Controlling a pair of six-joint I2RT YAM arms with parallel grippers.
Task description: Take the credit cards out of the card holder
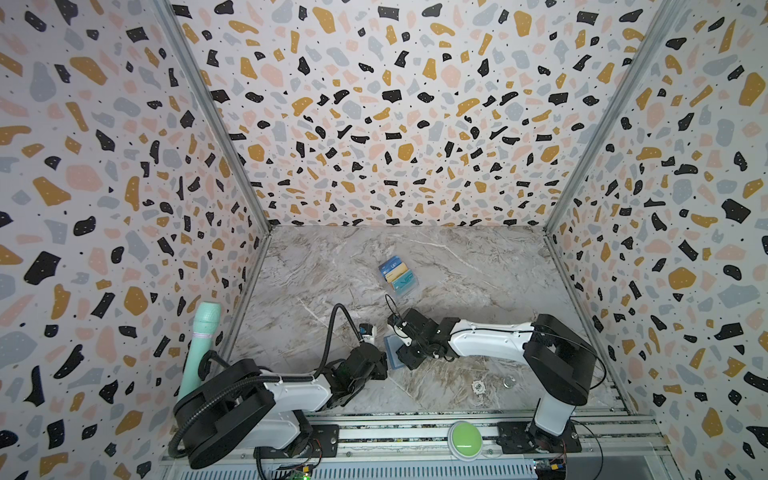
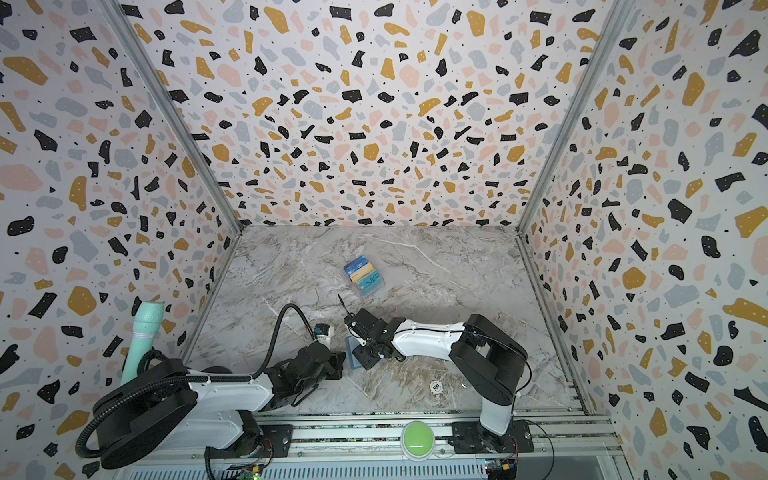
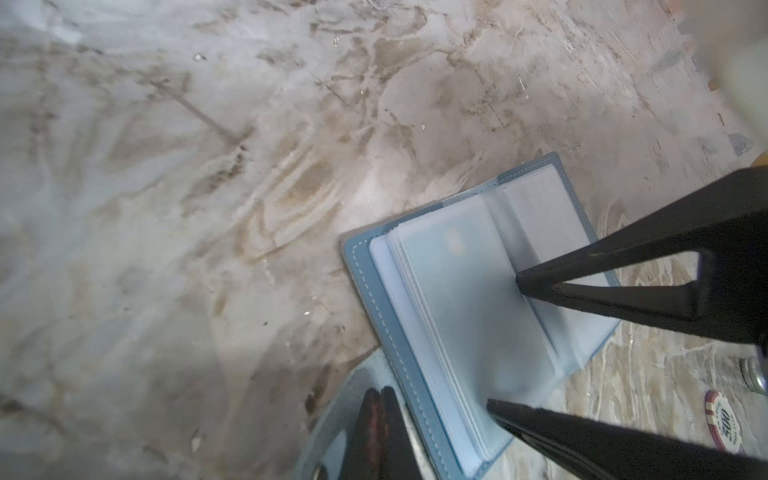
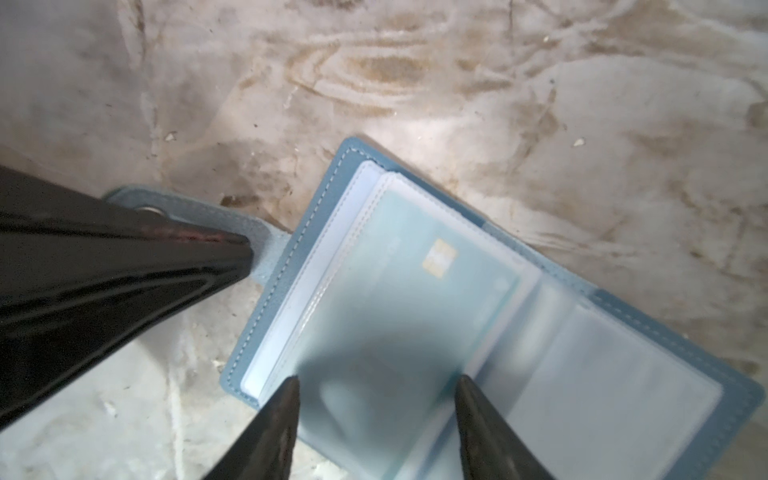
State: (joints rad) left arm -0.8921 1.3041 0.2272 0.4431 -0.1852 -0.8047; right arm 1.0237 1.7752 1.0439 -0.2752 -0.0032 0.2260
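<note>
The slate-blue card holder (image 4: 291, 266) lies open on the marble, between the two grippers in both top views (image 1: 392, 352). A pale teal credit card (image 4: 440, 274) with a gold chip shows through the frosted sleeve page on top. My left gripper (image 3: 380, 395) is shut, its tip pressing on the holder's strap tab (image 4: 270, 237). My right gripper (image 4: 377, 384) hovers open, one finger on each side of the raised sleeve page. Three more credit cards, dark blue (image 1: 391, 262), tan (image 1: 397, 272) and teal (image 1: 404, 284), stand in a clear tiered stand farther back.
A poker chip (image 1: 478, 387) and a small metal cap (image 1: 508, 380) lie near the front, right of the holder. A mint-green microphone (image 1: 201, 340) leans at the left wall. A green button (image 1: 464, 438) sits on the front rail.
</note>
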